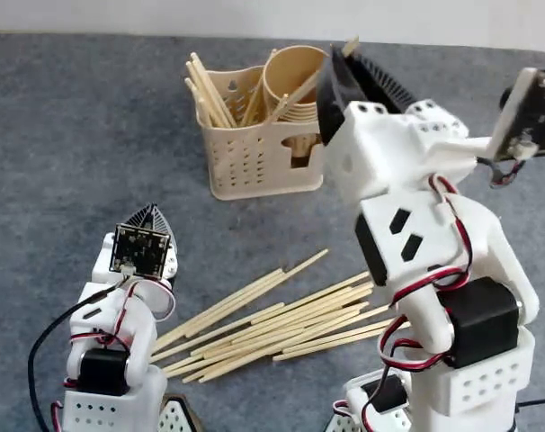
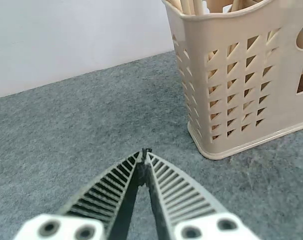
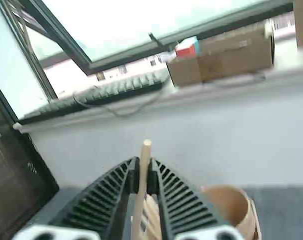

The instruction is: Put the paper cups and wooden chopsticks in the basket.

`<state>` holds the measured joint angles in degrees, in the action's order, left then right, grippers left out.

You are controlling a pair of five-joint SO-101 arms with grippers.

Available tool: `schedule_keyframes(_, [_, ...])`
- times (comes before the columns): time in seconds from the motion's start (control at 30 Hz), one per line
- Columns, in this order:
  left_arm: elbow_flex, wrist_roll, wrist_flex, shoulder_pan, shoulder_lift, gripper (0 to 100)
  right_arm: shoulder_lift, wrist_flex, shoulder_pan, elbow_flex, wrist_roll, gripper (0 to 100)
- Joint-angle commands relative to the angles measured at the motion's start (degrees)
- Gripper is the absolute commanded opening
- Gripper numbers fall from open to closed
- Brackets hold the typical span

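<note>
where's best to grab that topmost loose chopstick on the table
Grip the topmost chopstick on its far half, coming straight down with jaws across its length. It lies flat on the table, that half clear of the pile, probably leaving finger room.

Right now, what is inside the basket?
Stacked paper cups and several chopsticks stand in the basket; the right pincer, gripping another chopstick, hides the end beneath it.

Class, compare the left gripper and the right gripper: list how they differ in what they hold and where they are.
The right gripper is shut on a chopstick; the left gripper is shut on nothing. The right gripper is above the basket; the left gripper sits low over the grey surface, short of the basket. Both are shut.
</note>
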<state>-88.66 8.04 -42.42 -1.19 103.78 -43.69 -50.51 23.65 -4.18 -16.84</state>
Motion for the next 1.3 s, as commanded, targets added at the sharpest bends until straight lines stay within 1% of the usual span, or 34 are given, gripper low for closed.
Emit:
schedule_keyframes(0.0, [0.4, 0.44, 1.14, -0.13, 0.4, 1, -0.84, 9.8, 0.66, 1.8, 4.48, 0.5])
schedule_keyframes(0.27, [0.4, 0.44, 1.14, -0.13, 0.4, 1, -0.84, 35.38, 0.66, 19.74, 12.92, 0.5])
schedule_keyframes(0.33, [0.4, 0.44, 1.14, -0.13, 0.4, 1, -0.75, 40.13, 0.75, 23.52, 15.03, 0.5])
schedule_keyframes(0.43, [0.4, 0.44, 1.14, -0.13, 0.4, 1, -0.75, 43.74, 2.59, 27.74, 17.93, 0.5])
schedule_keyframes(0.6, [0.4, 0.44, 1.14, -0.13, 0.4, 1, 0.13, 43.74, 5.58, 30.2, 20.04, 0.5])
schedule_keyframes(0.67, [0.4, 0.44, 1.14, -0.13, 0.4, 1, 2.59, 43.38, 5.76, 30.2, 20.04, 0.5])
schedule_keyframes(0.73, [0.4, 0.44, 1.14, -0.13, 0.4, 1, 6.11, 40.84, 5.67, 29.76, 20.04, 0.5])
schedule_keyframes(1.03, [0.4, 0.44, 1.14, -0.13, 0.4, 1, 20.35, 27.82, 5.58, 14.73, 19.87, 0.5])
schedule_keyframes(1.27, [0.4, 0.44, 1.14, -0.13, 0.4, 1, 30.81, 20.79, 5.67, 5.32, 19.96, 0.5])
